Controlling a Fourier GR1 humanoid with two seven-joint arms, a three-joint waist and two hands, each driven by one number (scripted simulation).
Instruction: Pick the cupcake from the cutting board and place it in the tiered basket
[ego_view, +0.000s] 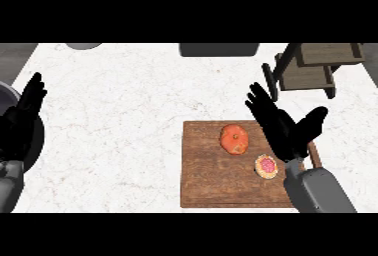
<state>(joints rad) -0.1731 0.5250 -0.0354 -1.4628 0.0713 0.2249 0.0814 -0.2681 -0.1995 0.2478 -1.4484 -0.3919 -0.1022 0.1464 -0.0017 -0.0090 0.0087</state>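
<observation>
In the head view the cupcake is a small round cake with a pale rim and pink-red topping, lying on the right part of the wooden cutting board beside a larger orange fruit, on the white marbled bench. It sits just below and slightly left of the right hand, whose fingers are spread apart and straight above the board's right edge, holding nothing, with the tiered basket beyond the fingertips at the far right. The left hand rests open at the left edge, fingers up, well apart from the cupcake; no writing or labels can be read.
</observation>
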